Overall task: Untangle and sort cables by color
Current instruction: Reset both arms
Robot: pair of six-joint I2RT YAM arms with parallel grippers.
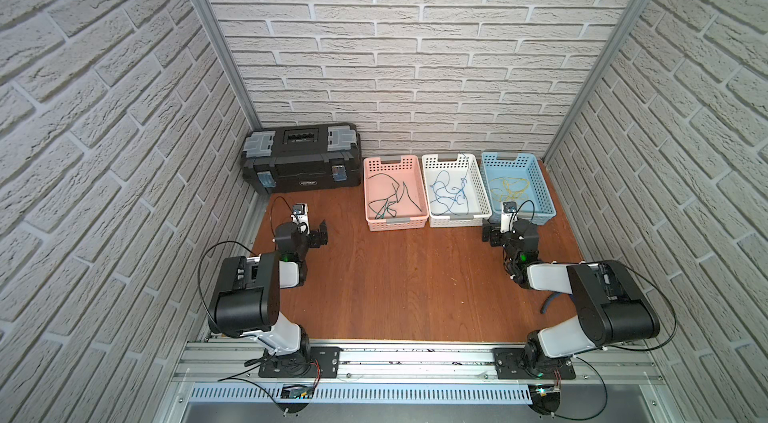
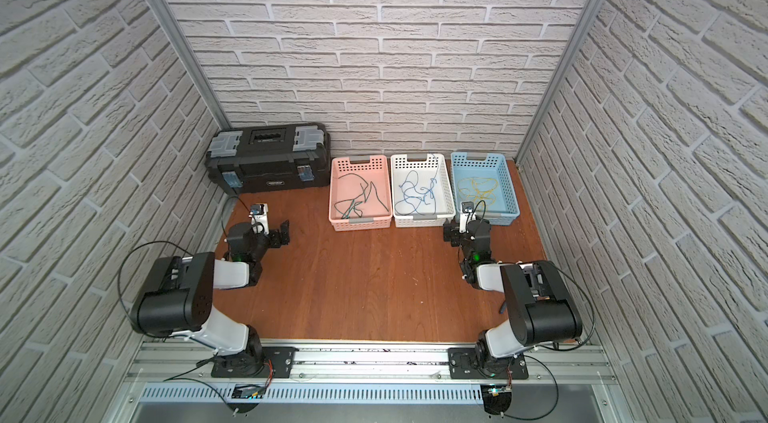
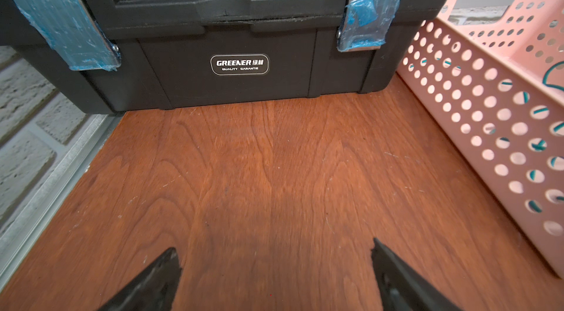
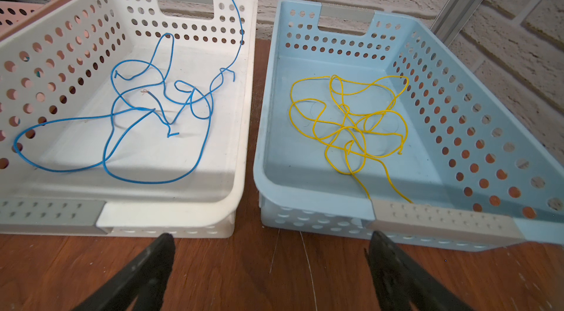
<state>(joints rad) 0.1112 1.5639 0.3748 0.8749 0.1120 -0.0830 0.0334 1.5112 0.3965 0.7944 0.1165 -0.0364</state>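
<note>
L pincer point(image 3: 273, 247) released: jaws wide apart, nothing btw them, low over the wood table point(image 3: 274, 172), facing a black toolbox point(image 3: 239, 86) at the back. R pincer point(image 4: 272, 234) likewise released and empty, jaws spread. It sits just in front of the gap btw the white basket point(image 4: 171, 213) and the blue basket point(image 4: 305, 201).

All visible cables lie in baskets, one colour each:
- Blue cables point(image 4: 140, 108) are in the white basket, in loose loops on its floor, w/ one end sticking up past the back rim.
- Yellow cables point(image 4: 351, 127) are tangled mid-floor of the blue basket, w/ two strands running to the near handle.
- Dark green cables point(image 1: 386, 205) are in the pink basket point(image 1: 415, 222), seen in both top views.

The 3 baskets stand in a row along the back wall, pink, white, blue from L to R, close side by side. The pink one is just beside the toolbox. In both top views both arms are folded, w/ the L pincer near the toolbox side and the R pincer near the front of the blue basket.
</note>
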